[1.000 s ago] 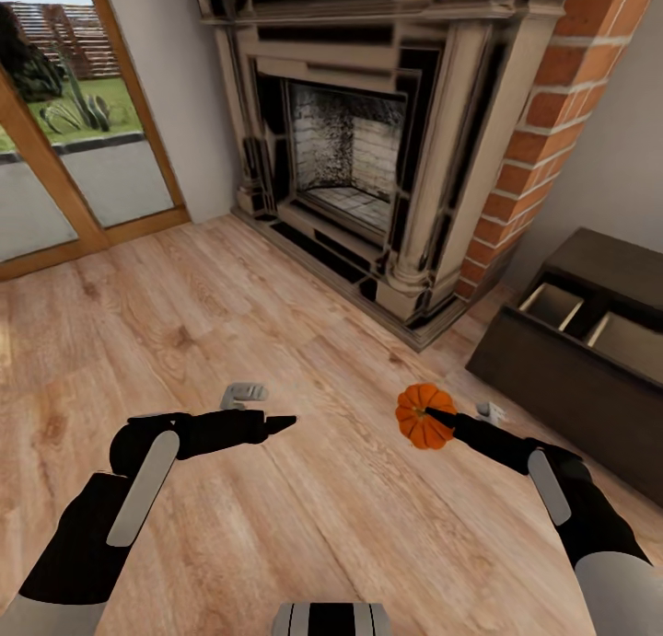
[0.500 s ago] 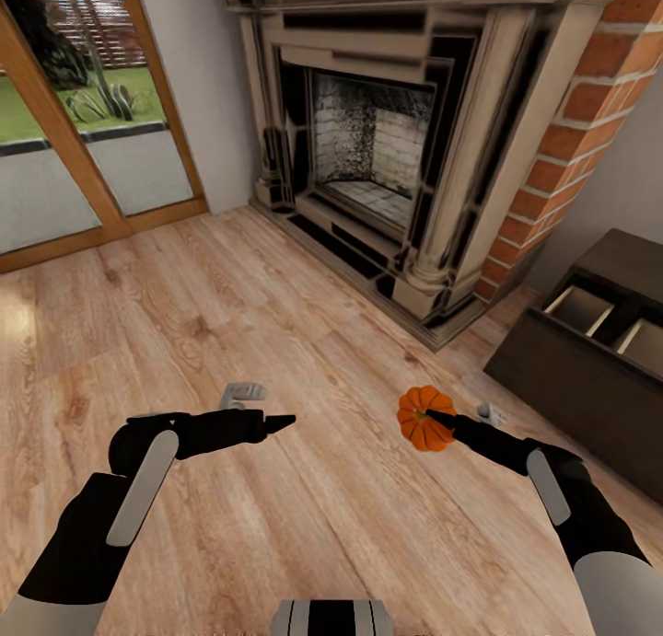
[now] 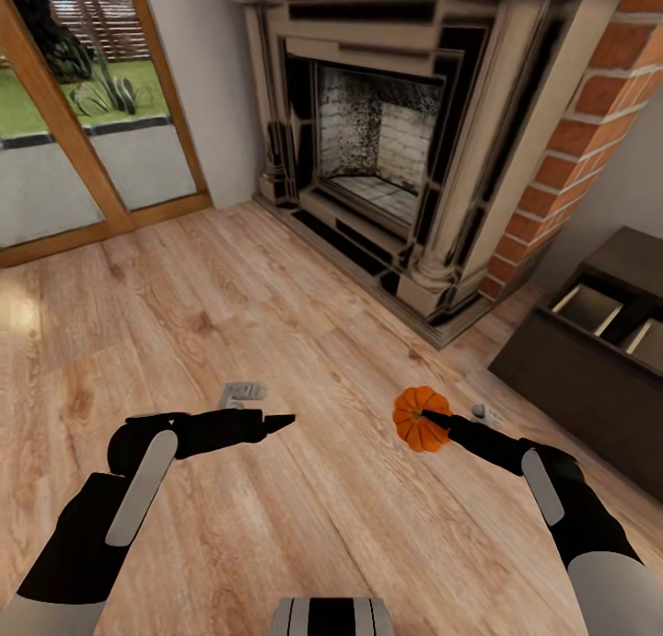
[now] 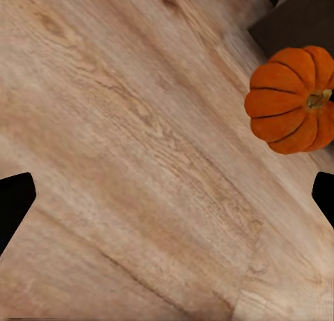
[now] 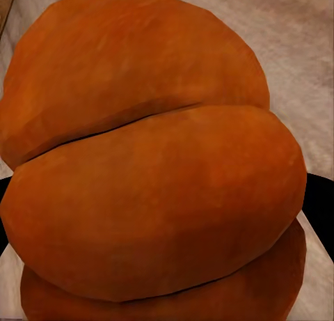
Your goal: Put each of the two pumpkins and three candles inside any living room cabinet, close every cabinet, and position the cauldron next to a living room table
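Note:
An orange ribbed pumpkin (image 3: 414, 422) hangs above the wood floor at the right of the head view, with my right gripper (image 3: 433, 420) shut on it. In the right wrist view the pumpkin (image 5: 153, 168) sits very close between the black fingers. My left gripper (image 3: 276, 422) is held over bare floor to the pumpkin's left. Its fingers (image 4: 14, 202) stand wide apart and open with nothing between them, and the pumpkin (image 4: 292, 98) shows beyond them. The dark-brown cabinet (image 3: 571, 378) stands at the far right with pale open drawers (image 3: 589, 306).
A large beige stone fireplace (image 3: 387, 139) with a raised hearth stands ahead, with a brick column (image 3: 589, 130) on its right. Glass doors with wood frames (image 3: 55, 130) are at the left. Wood floor (image 3: 230, 286) lies between me and them.
The whole picture has shifted, so the camera has moved: fireplace and cabinet now sit further right. Both arms keep their pose, and the pumpkin stays in the right gripper.

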